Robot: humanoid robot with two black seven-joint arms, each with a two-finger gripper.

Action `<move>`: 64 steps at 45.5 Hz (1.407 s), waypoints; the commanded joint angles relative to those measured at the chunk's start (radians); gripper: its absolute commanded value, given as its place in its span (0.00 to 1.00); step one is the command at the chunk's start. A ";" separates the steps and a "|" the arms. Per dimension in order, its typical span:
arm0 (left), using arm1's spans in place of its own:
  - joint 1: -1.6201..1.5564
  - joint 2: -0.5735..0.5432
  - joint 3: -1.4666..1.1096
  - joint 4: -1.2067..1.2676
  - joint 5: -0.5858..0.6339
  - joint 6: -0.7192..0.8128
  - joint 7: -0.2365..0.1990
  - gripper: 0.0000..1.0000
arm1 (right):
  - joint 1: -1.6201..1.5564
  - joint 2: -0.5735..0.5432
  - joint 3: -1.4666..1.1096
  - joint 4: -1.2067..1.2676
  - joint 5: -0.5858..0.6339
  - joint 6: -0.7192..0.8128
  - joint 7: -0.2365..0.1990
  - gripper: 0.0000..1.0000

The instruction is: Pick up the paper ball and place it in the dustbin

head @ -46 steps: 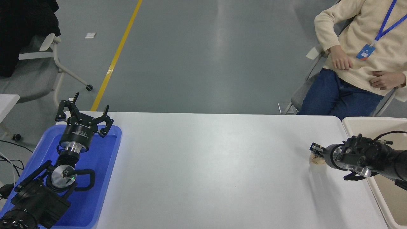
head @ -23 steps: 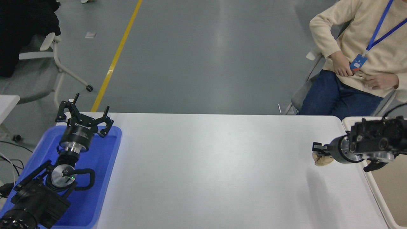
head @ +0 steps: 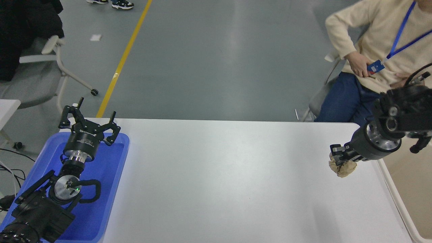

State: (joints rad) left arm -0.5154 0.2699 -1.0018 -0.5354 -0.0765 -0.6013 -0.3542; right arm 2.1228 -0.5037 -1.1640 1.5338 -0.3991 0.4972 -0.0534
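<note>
The paper ball (head: 343,167) was gripped in the right claw (head: 338,157) (fingers clenched on it) above the surface (head: 222,182), beside the dustbin (head: 398,202); the left claw (head: 88,122) was splayed.

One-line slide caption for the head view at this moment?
Right gripper shut on the paper ball, raised beside the dustbin; left gripper parked open over the blue tray.
</note>
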 commanded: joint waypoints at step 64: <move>0.000 0.000 0.002 0.000 0.000 0.003 0.000 1.00 | 0.471 -0.404 -0.566 -0.164 -0.083 0.265 0.001 0.00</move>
State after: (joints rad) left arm -0.5155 0.2701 -1.0003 -0.5351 -0.0772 -0.5983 -0.3540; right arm 2.5939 -0.7989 -1.5536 1.4890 -0.4629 0.7684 -0.0542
